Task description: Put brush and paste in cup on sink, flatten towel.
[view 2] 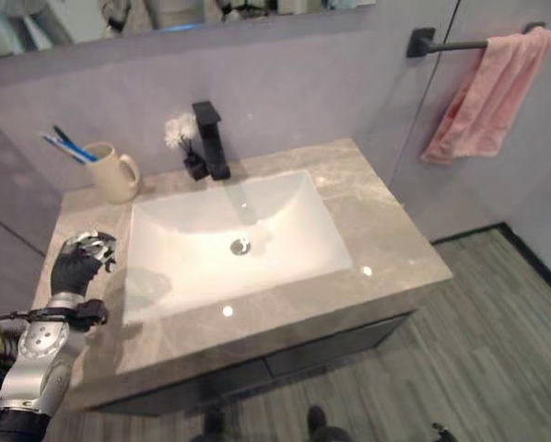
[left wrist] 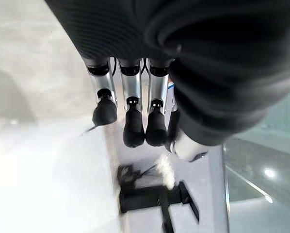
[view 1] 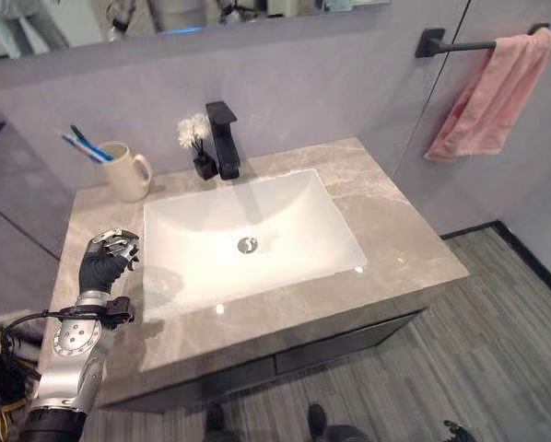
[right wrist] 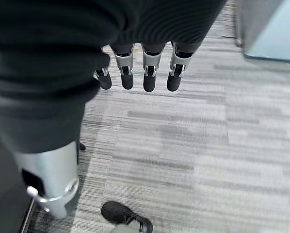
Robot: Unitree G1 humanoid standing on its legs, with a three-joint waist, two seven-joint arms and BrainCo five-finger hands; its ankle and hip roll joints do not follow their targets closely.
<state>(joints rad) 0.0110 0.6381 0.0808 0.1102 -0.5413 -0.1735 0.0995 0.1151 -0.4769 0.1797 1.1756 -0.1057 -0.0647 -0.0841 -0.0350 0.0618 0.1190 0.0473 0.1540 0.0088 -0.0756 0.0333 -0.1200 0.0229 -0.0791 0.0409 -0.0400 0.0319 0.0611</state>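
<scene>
A cream cup [view 1: 128,175] stands at the back left of the stone counter [view 1: 400,230]. A blue toothbrush and a paste tube [view 1: 87,145] stick out of it, leaning left. A pink towel [view 1: 493,90] hangs bunched over the right end of a black wall bar [view 1: 460,44]. My left hand [view 1: 107,262] hovers over the counter to the left of the white basin [view 1: 289,212], in front of the cup, its fingers [left wrist: 133,127] relaxed and holding nothing. My right hand [right wrist: 149,73] hangs over the grey plank floor with straight, empty fingers.
A black faucet [view 1: 223,138] rises behind the basin, with a small dark vase of white flowers [view 1: 200,152] just to its left. A mirror runs along the wall above. The counter's front edge drops to dark drawers.
</scene>
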